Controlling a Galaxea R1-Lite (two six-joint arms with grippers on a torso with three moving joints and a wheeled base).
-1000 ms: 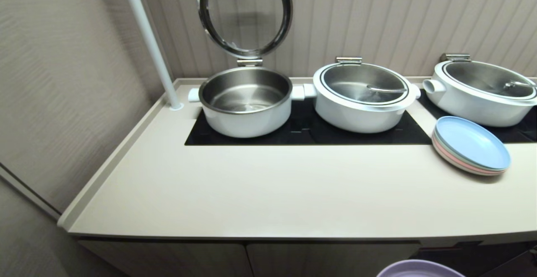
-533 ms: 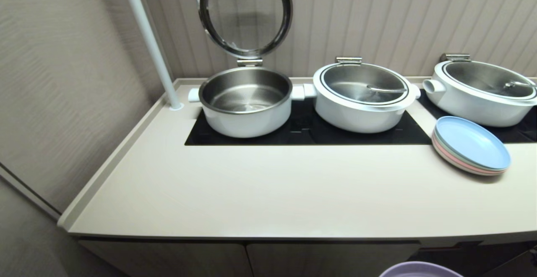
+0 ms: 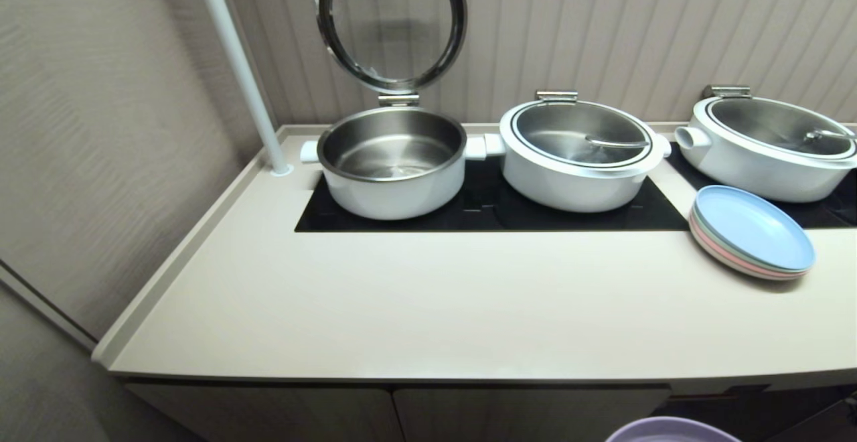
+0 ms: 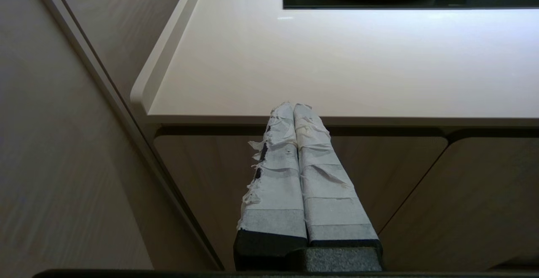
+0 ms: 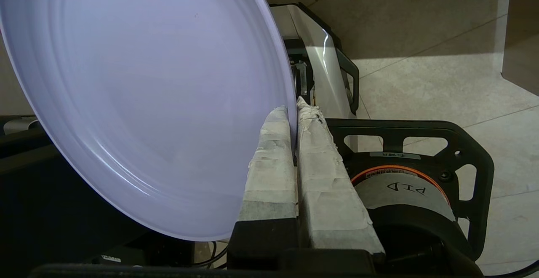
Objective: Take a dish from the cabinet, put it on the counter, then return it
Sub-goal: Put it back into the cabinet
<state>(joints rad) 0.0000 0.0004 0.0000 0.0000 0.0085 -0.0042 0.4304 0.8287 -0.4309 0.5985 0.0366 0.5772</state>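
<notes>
Counter (image 3: 428,308) unchanged; dish (image 3: 669,430) marginally rightward

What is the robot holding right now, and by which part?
The right hand pinches the lavender dish by its rim; the left hand holds nothing.

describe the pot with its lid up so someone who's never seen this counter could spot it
Start at the cream counter and find the black cooktop panel set into it near the white pole. The open pot is the leftmost of three white pots. Unlike its neighbours, whose lids are down, its round glass lid stands upright, showing a bare steel interior.
</notes>
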